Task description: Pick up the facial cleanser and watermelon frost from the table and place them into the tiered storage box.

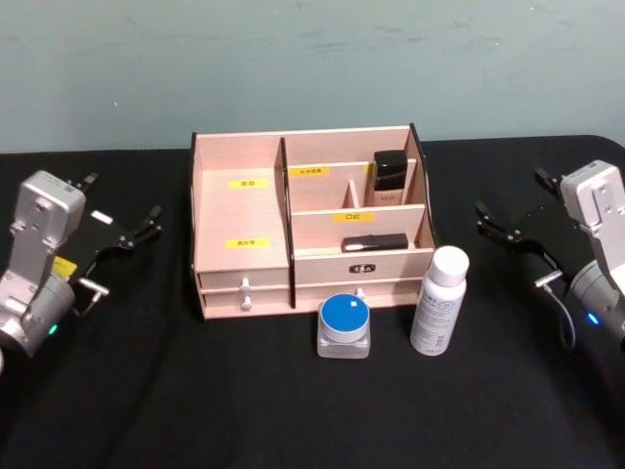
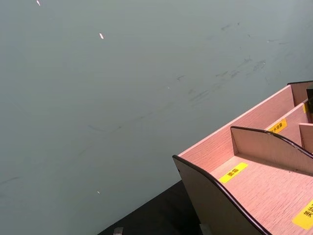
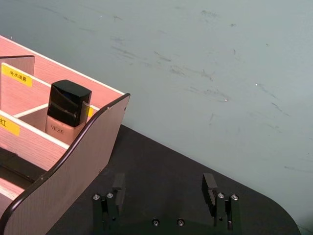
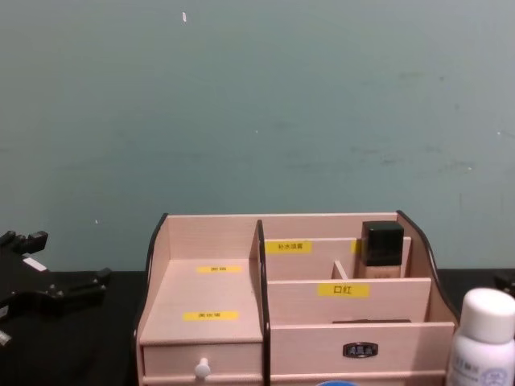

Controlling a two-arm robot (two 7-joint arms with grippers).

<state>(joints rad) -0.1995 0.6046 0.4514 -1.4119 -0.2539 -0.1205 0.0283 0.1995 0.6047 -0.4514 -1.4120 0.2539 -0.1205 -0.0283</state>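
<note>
- The tiered storage box is noted standing on the black table.
- A white bottle is found upright just beside the box's front right corner.
- A blue-lidded jar is set just in front of the box's drawer, beside the bottle.
- The left gripper is held to the left of the box, pointed towards it, fingers spread, nothing grasped.
- The right gripper is held to the right of the box, fingers parted, nothing grasped.
</note>
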